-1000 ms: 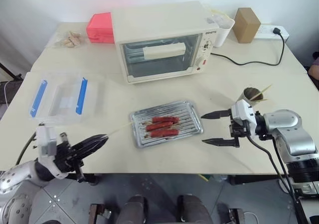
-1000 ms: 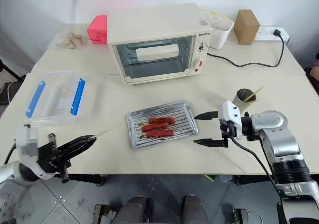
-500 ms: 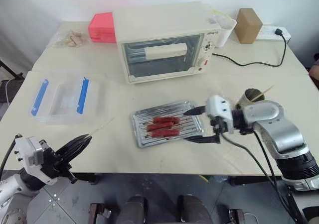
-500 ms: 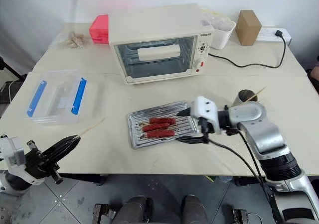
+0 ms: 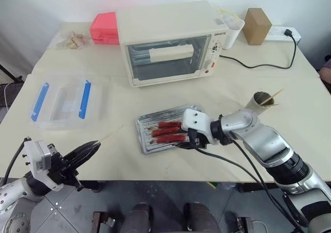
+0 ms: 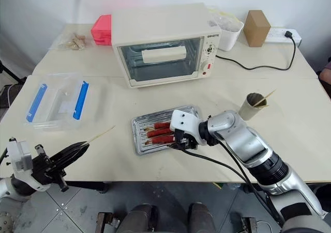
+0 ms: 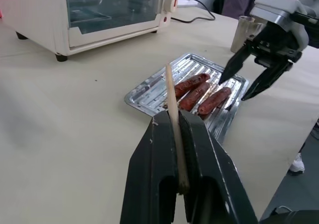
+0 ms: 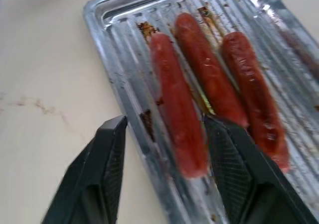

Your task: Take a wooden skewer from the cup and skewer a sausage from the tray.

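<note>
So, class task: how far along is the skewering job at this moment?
Done: the left gripper is shut on a wooden skewer, away from the cup. In hand: the right gripper stands open around the end of the nearest sausage in the tray, not yet clamped. Left: gripping that sausage and pushing the skewer into it.

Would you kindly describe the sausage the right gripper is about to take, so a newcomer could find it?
Start at the white oven; in front of it lies the silver tray with three red sausages side by side. The one meant is the sausage nearest the table's front edge, framed by the right gripper's open black fingers.
</note>
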Tool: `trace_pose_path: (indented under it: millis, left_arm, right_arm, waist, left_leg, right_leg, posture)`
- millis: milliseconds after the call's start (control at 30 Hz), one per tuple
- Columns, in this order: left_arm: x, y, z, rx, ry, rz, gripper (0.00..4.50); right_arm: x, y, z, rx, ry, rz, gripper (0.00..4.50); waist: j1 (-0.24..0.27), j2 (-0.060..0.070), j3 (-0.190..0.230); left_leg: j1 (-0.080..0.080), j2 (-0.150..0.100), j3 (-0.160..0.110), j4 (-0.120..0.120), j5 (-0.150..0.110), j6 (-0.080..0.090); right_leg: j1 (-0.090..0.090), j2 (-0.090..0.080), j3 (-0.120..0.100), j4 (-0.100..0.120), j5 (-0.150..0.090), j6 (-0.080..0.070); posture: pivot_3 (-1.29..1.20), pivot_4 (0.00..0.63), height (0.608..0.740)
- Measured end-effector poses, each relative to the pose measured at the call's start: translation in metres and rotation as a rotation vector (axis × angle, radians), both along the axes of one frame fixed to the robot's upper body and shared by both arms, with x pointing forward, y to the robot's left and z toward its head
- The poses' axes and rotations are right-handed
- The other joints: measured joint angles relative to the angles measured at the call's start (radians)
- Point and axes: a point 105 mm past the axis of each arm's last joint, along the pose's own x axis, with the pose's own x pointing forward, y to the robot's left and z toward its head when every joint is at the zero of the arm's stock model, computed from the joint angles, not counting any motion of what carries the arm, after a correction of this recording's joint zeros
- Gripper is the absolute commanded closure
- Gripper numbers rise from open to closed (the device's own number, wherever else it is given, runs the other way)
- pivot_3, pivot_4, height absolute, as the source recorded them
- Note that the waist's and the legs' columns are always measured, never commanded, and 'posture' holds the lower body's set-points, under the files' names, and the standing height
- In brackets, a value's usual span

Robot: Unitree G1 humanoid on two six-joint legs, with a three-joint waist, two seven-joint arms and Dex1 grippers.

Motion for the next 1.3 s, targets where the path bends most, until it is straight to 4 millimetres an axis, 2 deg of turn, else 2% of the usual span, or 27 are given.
trace_pose_path:
  millis: [333, 667, 800, 933, 1167, 1300]
  left_arm:
    - [0.002, -0.003, -0.001, -0.006, 0.002, 0.0, 4.5]
    - [0.003, -0.004, -0.001, -0.007, 0.004, -0.005, 4.5]
    - [0.003, -0.005, -0.001, -0.008, 0.004, -0.007, 4.5]
    - [0.003, -0.005, -0.001, -0.007, 0.004, -0.008, 4.5]
    - [0.003, -0.006, -0.001, -0.009, 0.005, -0.015, 4.5]
    - [0.003, -0.009, -0.001, -0.007, 0.005, -0.043, 4.5]
  right_arm:
    - [0.008, 0.001, -0.009, -0.045, 0.044, -0.037, 1.92]
    - [0.012, 0.01, -0.01, -0.058, 0.044, -0.041, 1.92]
    - [0.012, 0.013, -0.011, -0.068, 0.044, -0.037, 2.8]
    - [0.01, 0.015, -0.013, -0.069, 0.057, -0.034, 4.14]
    - [0.006, 0.015, -0.007, -0.07, 0.07, 0.027, 4.14]
    - [-0.007, 0.003, 0.017, -0.053, 0.062, 0.168, 4.14]
  waist:
    - [-0.004, 0.0, 0.0]
    - [-0.021, 0.0, 0.0]
    - [-0.022, 0.0, 0.0]
    - [-0.022, 0.0, 0.0]
    - [-0.022, 0.0, 0.0]
    - [-0.018, 0.0, 0.0]
  left_leg:
    - [0.0, 0.0, 0.0, 0.0, 0.0, 0.0]
    - [0.0, 0.0, 0.0, -0.001, 0.0, 0.0]
    - [0.0, 0.0, 0.0, -0.002, 0.0, 0.0]
    - [0.0, 0.0, 0.0, -0.002, 0.0, 0.0]
    - [0.0, 0.0, 0.001, -0.002, 0.0, 0.0]
    - [0.0, 0.0, 0.0, -0.002, 0.0, 0.0]
  right_leg:
    - [-0.001, 0.0, 0.0, 0.001, 0.0, 0.0]
    - [-0.001, 0.0, 0.0, 0.002, 0.0, 0.0]
    - [-0.001, 0.0, 0.0, 0.002, 0.0, 0.0]
    - [-0.001, 0.0, 0.0, 0.002, 0.0, 0.0]
    - [-0.001, 0.0, 0.0, 0.002, 0.0, 0.0]
    - [-0.001, 0.0, -0.001, 0.001, 0.0, 0.0]
  posture:
    - [0.0, 0.15, 0.74]
    - [0.0, 0.15, 0.74]
    - [0.0, 0.15, 0.74]
    - [0.0, 0.15, 0.74]
    - [0.0, 0.15, 0.74]
    - [0.0, 0.15, 0.74]
